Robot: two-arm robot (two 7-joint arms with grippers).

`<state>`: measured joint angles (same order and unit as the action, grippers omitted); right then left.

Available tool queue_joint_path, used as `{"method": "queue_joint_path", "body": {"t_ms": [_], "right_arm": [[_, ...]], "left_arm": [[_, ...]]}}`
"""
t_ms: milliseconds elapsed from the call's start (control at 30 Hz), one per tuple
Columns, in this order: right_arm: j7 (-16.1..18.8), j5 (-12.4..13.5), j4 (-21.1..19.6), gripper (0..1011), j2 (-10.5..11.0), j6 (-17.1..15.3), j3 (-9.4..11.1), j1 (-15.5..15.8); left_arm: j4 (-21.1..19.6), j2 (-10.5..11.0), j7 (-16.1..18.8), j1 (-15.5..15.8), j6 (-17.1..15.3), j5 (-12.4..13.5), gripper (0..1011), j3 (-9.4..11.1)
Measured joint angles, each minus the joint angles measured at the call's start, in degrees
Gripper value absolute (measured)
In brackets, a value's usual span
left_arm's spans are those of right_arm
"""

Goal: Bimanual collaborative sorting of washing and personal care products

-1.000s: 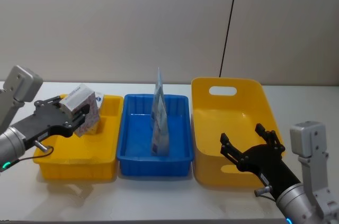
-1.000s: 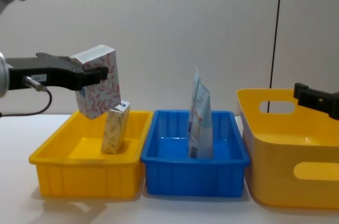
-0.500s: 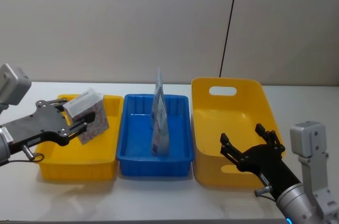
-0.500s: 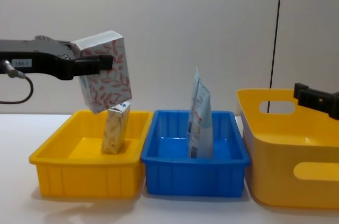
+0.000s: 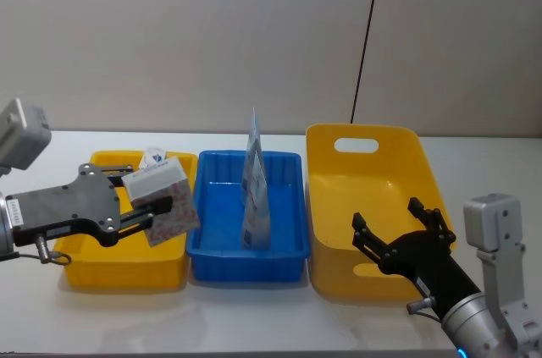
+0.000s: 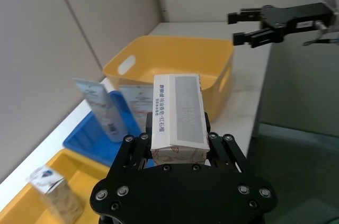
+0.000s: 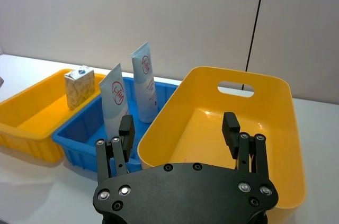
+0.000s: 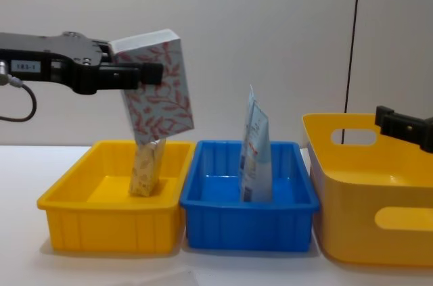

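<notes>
My left gripper [image 5: 148,195] is shut on the white pack with red-orange leaf print [image 5: 174,216], holding it tilted in the air above the right side of the small yellow bin [image 5: 118,267]. From the chest the pack [image 8: 157,93] hangs over the tan speckled carton [image 8: 145,168], which stands in that bin. Two pale blue tubes [image 5: 254,182] stand upright in the blue bin [image 5: 246,261]. My right gripper [image 5: 398,233] is open and holds nothing, level with the front wall of the large yellow bin [image 5: 373,134].
The three bins stand side by side on the white table: small yellow at left, blue in the middle, large yellow with handle cut-outs at right. A grey wall with a thin dark seam rises behind them. The large yellow bin [image 7: 249,128] has nothing in it.
My left gripper has carried the leaf-print pack up and to the right, from over the yellow bin's left part toward the blue bin's edge. The right arm has not moved.
</notes>
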<state>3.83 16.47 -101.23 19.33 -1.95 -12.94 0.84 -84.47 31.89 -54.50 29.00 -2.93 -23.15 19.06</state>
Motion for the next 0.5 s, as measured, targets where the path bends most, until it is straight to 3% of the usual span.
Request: {"method": "queue_joint_path", "body": {"t_ms": [233, 500], "right_arm": [[0.00, 0.00, 0.00, 1002, 0.00, 0.00, 0.00, 0.00], [0.00, 0.00, 0.00, 1002, 0.00, 0.00, 0.00, 0.00]], "left_arm": [[4.68, -1.88, -6.03, 4.59, 1.59, -0.45, 392, 3.55], [9.58, -4.71, -9.36, 8.07, 3.52, -0.41, 392, 6.54]]}}
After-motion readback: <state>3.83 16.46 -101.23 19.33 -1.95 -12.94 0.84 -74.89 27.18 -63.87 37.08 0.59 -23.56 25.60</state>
